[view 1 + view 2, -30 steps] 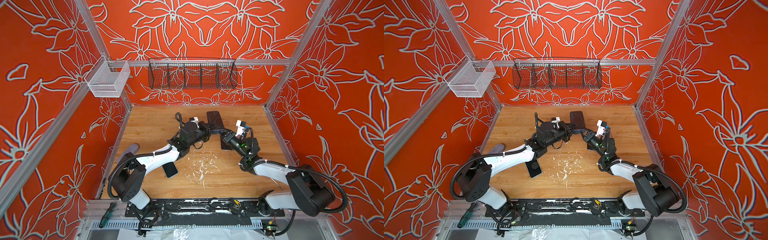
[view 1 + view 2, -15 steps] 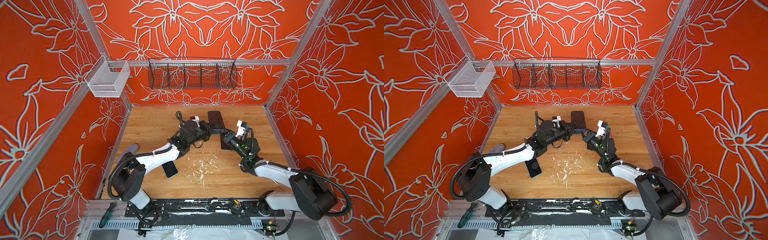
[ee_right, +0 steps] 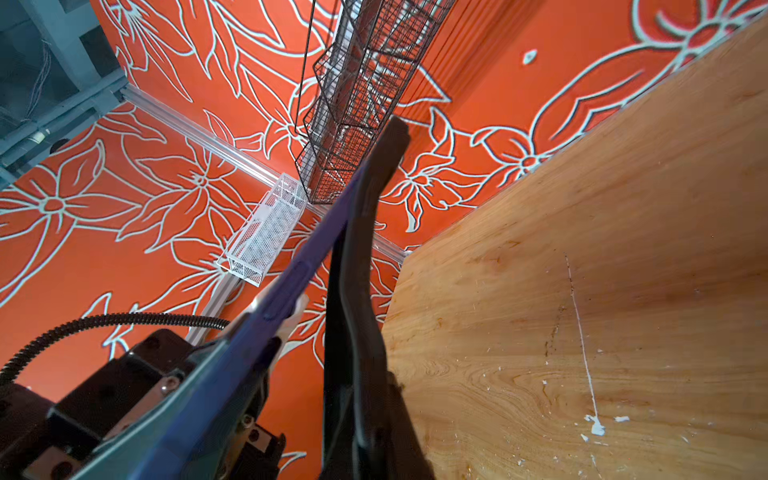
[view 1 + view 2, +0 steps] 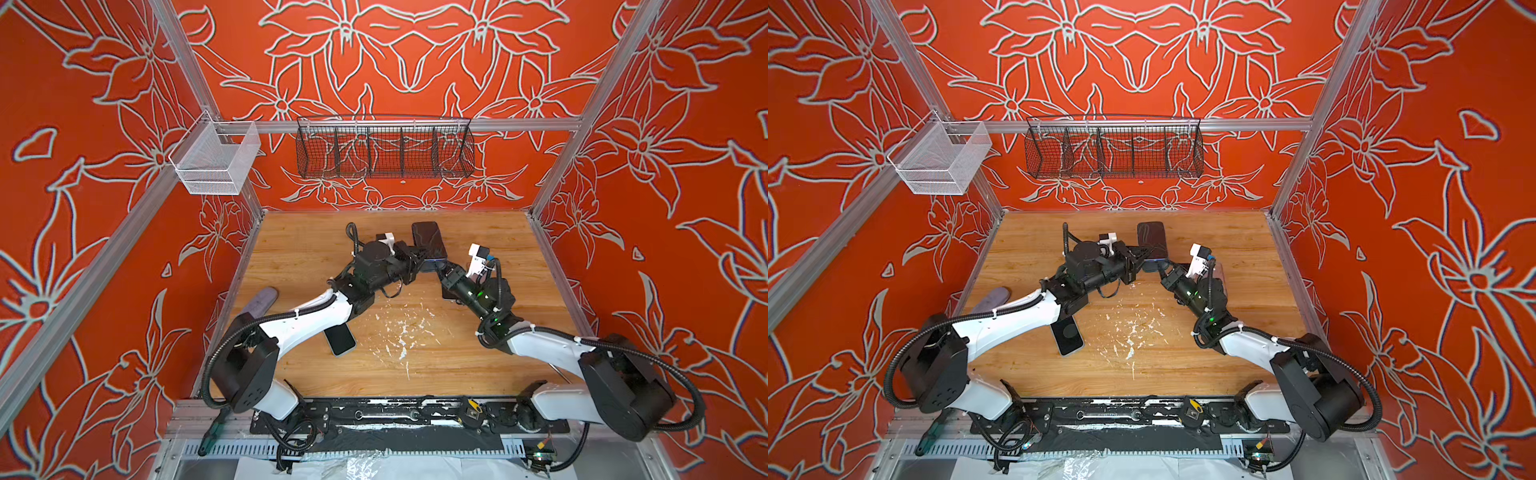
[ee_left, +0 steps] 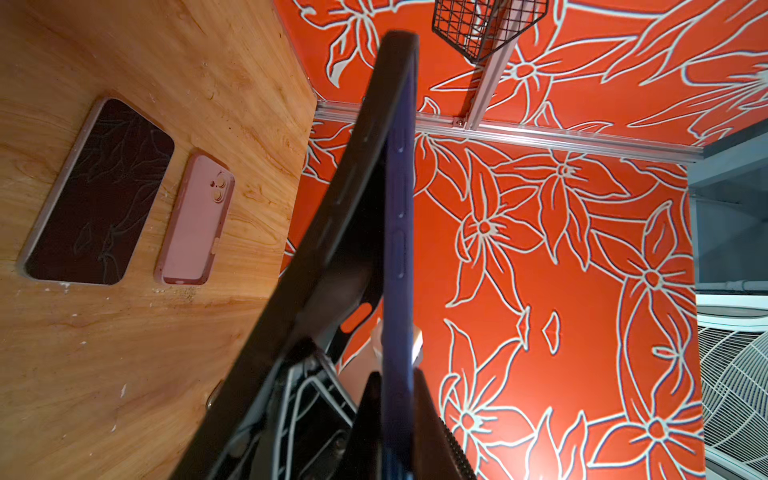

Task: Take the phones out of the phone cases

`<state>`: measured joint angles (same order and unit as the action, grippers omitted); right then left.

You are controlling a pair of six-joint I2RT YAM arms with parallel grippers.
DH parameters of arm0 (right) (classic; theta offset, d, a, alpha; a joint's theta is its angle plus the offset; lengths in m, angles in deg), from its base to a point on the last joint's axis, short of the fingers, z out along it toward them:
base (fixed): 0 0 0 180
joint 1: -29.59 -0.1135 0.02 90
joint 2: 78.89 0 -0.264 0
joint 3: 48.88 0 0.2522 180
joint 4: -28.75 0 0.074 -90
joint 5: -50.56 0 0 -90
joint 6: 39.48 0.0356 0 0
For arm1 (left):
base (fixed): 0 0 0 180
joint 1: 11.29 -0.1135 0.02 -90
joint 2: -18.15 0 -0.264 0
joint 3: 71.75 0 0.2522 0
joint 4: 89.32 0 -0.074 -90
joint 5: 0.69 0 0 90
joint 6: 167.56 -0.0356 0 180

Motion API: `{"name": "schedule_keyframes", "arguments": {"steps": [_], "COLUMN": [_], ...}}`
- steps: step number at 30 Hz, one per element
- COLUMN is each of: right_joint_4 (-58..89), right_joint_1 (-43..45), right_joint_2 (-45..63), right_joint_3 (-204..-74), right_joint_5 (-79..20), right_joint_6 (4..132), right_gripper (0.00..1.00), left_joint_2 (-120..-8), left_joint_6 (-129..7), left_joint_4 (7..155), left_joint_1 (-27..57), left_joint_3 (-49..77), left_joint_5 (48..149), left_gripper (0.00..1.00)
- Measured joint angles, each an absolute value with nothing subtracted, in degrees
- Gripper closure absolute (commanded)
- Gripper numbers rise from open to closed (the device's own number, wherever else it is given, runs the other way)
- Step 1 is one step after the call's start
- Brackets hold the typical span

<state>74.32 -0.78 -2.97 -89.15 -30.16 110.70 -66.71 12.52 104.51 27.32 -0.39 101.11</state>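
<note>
Above the back middle of the table, a blue phone (image 5: 400,249) and its black phone case (image 5: 332,232) are held up on edge between the two arms. The case gapes away from the phone at the near end, and the two still meet at the far end. My left gripper (image 5: 397,386) is shut on the phone's blue edge. My right gripper (image 3: 365,399) is shut on the black case (image 3: 357,257), with the blue phone (image 3: 291,282) beside it. In both top views the left gripper (image 4: 422,259) and right gripper (image 4: 440,270) meet under the dark case (image 4: 429,243) (image 4: 1152,243).
A pink-cased phone (image 5: 195,220) and a dark-screened phone (image 5: 99,195) lie flat on the wooden table (image 4: 415,374). Another phone (image 4: 341,340) lies under the left arm, and a grey case (image 4: 262,300) sits by the left wall. A black wire basket (image 4: 384,147) and a white one (image 4: 216,160) hang on the walls.
The right arm's shoulder has swung slightly to the right. Both grips and the phone and case stay about where they were.
</note>
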Motion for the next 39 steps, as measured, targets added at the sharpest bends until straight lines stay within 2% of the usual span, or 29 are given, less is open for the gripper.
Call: {"name": "schedule_keyframes", "arguments": {"steps": [15, 39], "right_joint_4": [76.1, 76.0], "right_joint_1": [-1.3, -1.0], "right_joint_2": [1.1, 2.1], "right_joint_3": [-90.1, -90.2], "right_joint_5": [-28.8, -28.5], "right_joint_6": [109.7, 109.2], "right_gripper": [0.95, 0.96], "left_joint_2": [-60.1, -58.5], "left_joint_6": [12.4, 12.0], "left_joint_4": [101.7, 101.7], "left_joint_1": [27.3, 27.3], "left_joint_3": [-3.4, -4.9], "left_joint_5": [100.5, 100.5], "left_gripper": [1.00, 1.00]}}
